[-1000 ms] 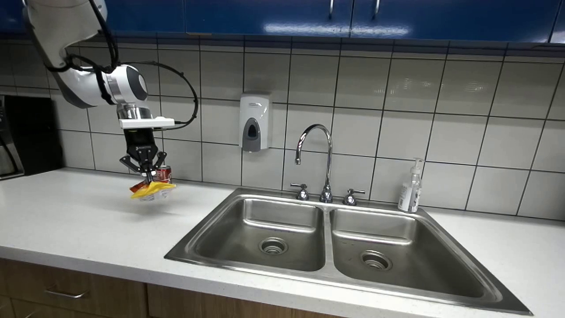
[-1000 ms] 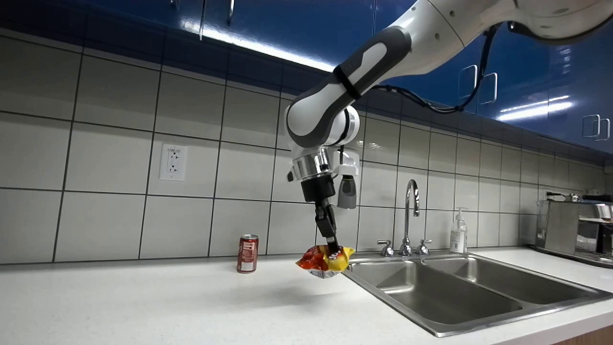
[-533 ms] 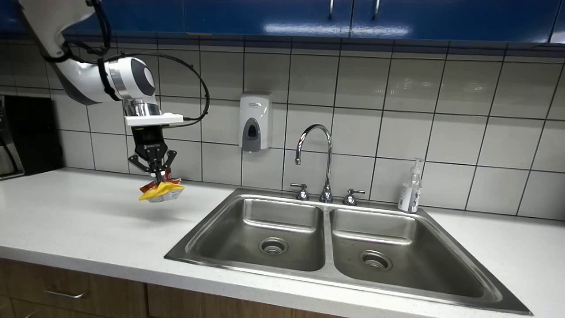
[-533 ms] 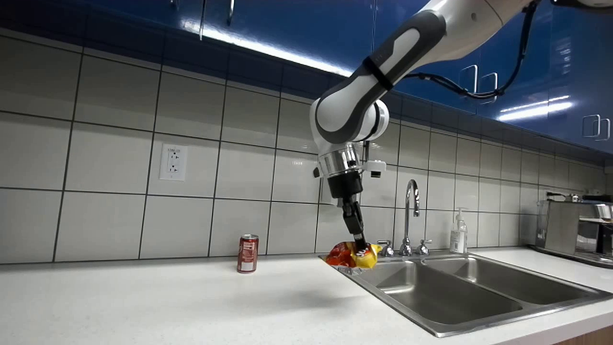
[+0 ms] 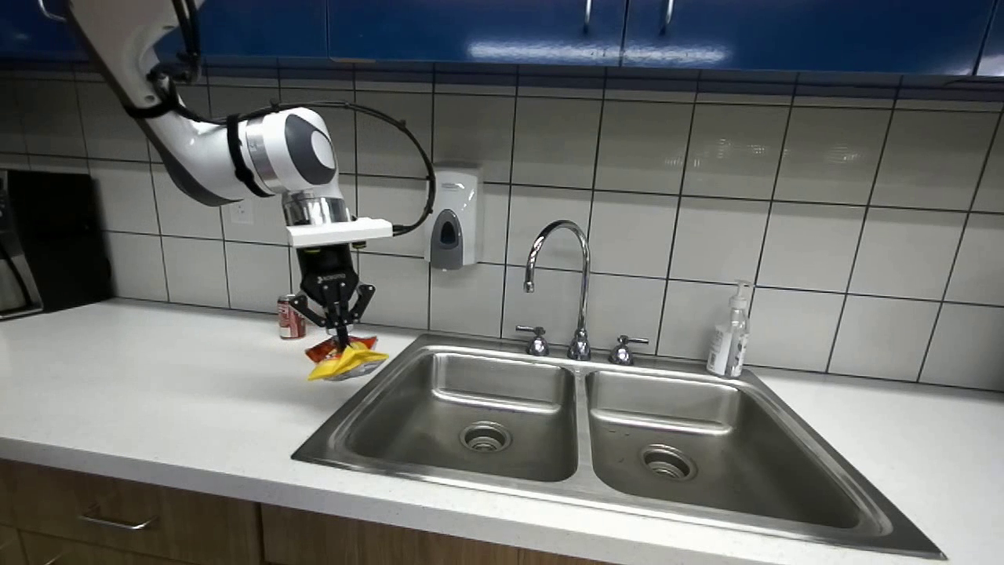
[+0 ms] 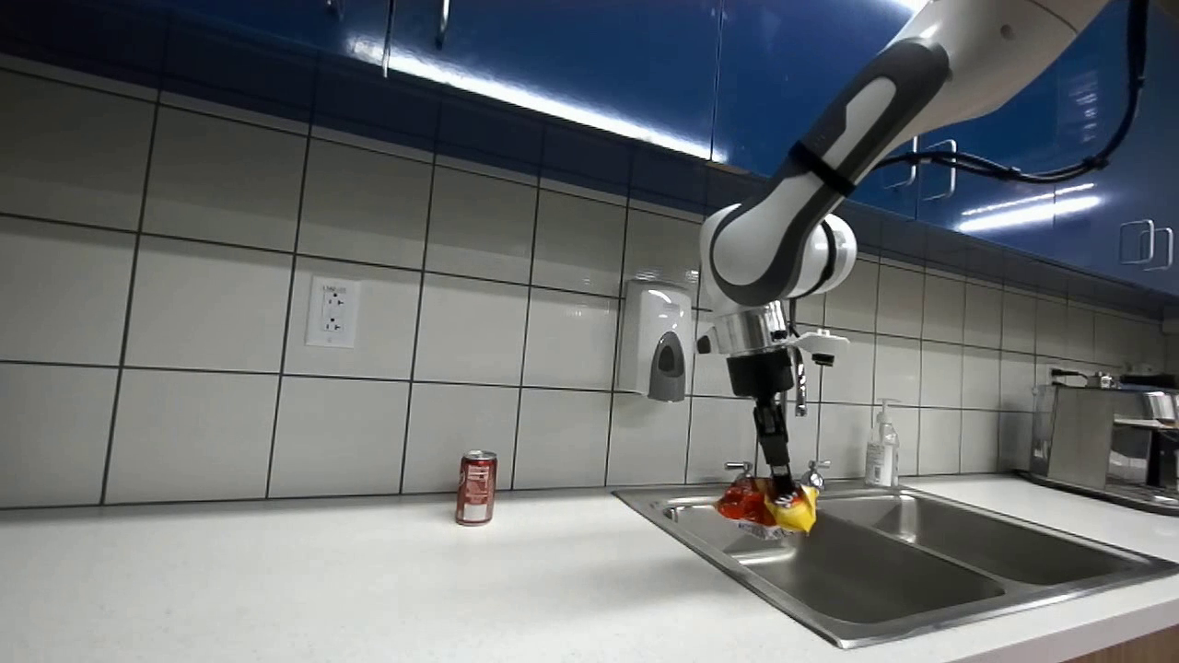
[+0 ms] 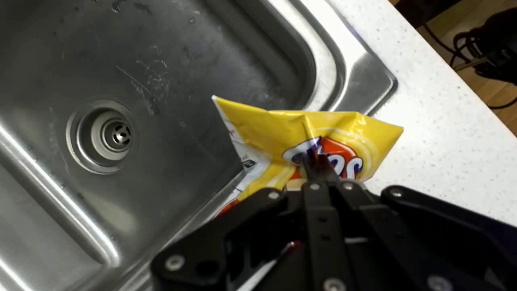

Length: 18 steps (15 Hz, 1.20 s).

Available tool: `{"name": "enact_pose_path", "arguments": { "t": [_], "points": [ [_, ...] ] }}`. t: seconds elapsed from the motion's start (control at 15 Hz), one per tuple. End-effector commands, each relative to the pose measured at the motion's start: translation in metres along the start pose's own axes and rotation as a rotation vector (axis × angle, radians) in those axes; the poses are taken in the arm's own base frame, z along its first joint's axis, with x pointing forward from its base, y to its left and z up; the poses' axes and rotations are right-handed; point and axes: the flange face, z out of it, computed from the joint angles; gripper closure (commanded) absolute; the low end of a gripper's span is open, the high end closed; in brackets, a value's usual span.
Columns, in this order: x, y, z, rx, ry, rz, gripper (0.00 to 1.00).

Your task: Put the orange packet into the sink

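The orange packet (image 7: 297,129), yellow with red patches and a silvery underside, hangs in the air at one end of the sink (image 5: 582,428); in the wrist view it overlaps the sink's rim, with a basin (image 7: 177,194) and its drain (image 7: 121,135) to one side and the pale countertop (image 7: 424,153) to the other. How much of it lies over the basin is hard to tell. The fingers of the gripper (image 5: 343,341) are pinched together on the middle of the packet, hiding part of its lettering, while its crinkled ends flare out. The white and grey arm (image 5: 212,161) slants down from well above the sink. Along the sink's back stand the chrome faucet (image 5: 584,290) and its two lever handles (image 5: 537,343), and a pump bottle (image 5: 729,341) stands at the back corner farther from the packet. Past the packet's end of the sink, apart from the rim, a red can (image 6: 476,488) stands upright on the countertop near the tiled wall (image 5: 710,243). A white dispenser (image 5: 463,231) is fixed to that wall, higher than the sink and behind the basin nearer the packet. Blue cabinets (image 5: 471,31) run above the sink, and in an exterior view a metal appliance (image 6: 1091,437) stands on the countertop beyond its far end.
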Motion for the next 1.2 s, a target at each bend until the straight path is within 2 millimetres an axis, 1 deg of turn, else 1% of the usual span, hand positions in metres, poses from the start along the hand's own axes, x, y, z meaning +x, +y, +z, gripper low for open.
{"name": "enact_pose_path", "arguments": {
  "t": [0.0,0.2,0.6,0.87,1.13],
  "points": [
    [-0.050,0.017,0.011,-0.014,0.050,-0.018,1.00],
    [-0.080,0.036,0.026,-0.011,0.068,-0.020,1.00],
    [-0.122,0.062,0.048,-0.006,0.083,-0.004,1.00],
    [-0.136,0.077,0.059,-0.009,0.098,0.038,1.00],
    [-0.140,0.091,0.073,-0.007,0.119,0.062,1.00]
  ]
}}
